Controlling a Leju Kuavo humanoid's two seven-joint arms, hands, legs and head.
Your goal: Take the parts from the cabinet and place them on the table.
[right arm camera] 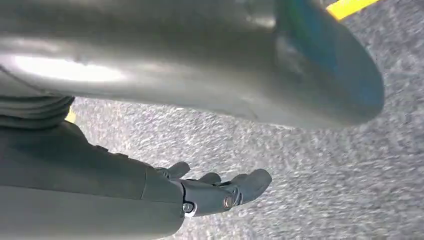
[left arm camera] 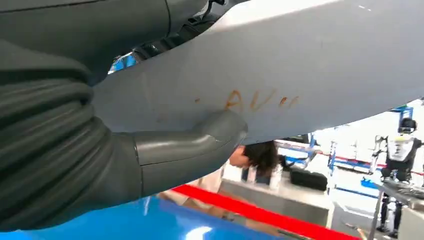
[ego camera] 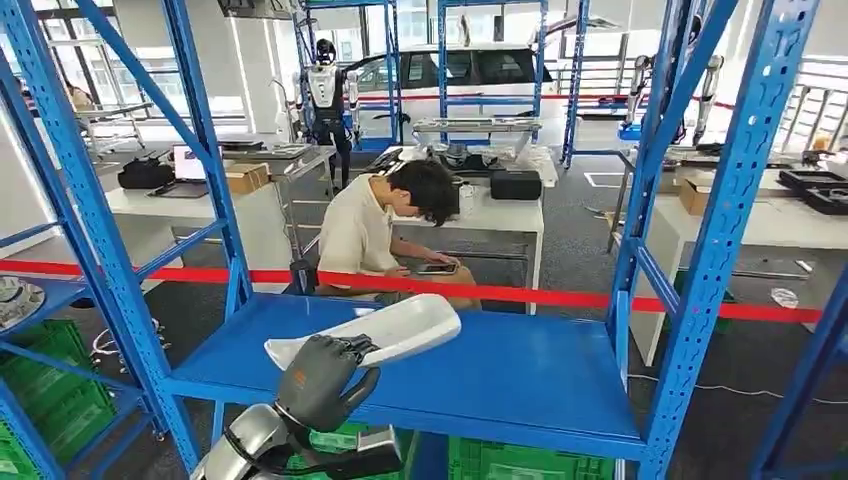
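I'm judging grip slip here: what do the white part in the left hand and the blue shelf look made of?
The white part looks like moulded plastic, smooth and matte, with faint orange marks on it in the left wrist view; painted metal is possible. The blue shelf looks like painted sheet metal, glossy enough to show soft reflections. The left hand grips the part.

white part [ego camera: 385, 330]: near end hidden by left robot hand [ego camera: 322, 378] | orange lettering [left arm camera: 257, 100]: unreadable

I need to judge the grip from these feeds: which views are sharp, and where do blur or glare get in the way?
Head view: sharp, left hand gripping the white part, windows behind blown out. Left wrist view: white part close and soft, bright glare at the far right. Right wrist view: grey floor motion-blurred, right hand fairly clear.
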